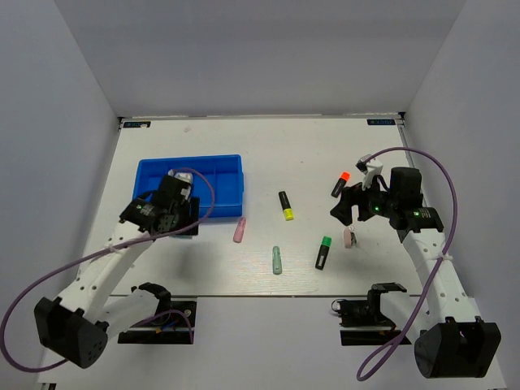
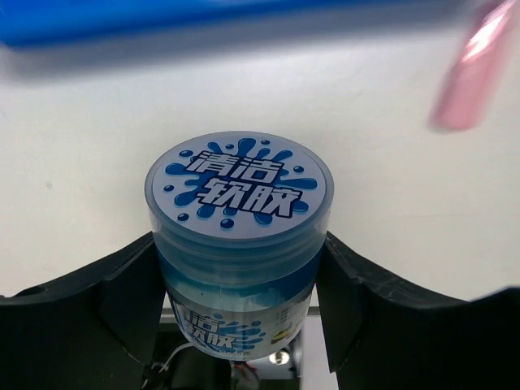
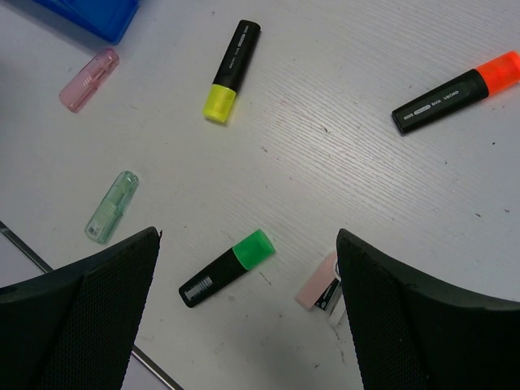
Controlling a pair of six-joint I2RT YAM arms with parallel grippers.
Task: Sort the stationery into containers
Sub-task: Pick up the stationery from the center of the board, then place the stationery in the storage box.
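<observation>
My left gripper (image 2: pixel 240 286) is shut on the small blue-white cylinder (image 2: pixel 238 211), held just in front of the blue compartment tray (image 1: pixel 219 171); in the top view this gripper (image 1: pixel 166 213) hides the cylinder. My right gripper (image 1: pixel 348 207) is open and empty above the table. Between its fingers in the right wrist view (image 3: pixel 248 234) lie a green-capped highlighter (image 3: pixel 227 268) and a pale pink block (image 3: pixel 318 283). A yellow-capped highlighter (image 1: pixel 285 204), an orange-capped highlighter (image 1: pixel 340 184), a pink stick (image 1: pixel 240 230) and a mint stick (image 1: pixel 277 260) lie loose on the table.
The tray's near edge (image 2: pixel 122 20) is blurred at the top of the left wrist view, with the pink stick (image 2: pixel 471 69) to the right. The table's front edge (image 1: pixel 268 294) runs just below the mint stick. White walls enclose the table.
</observation>
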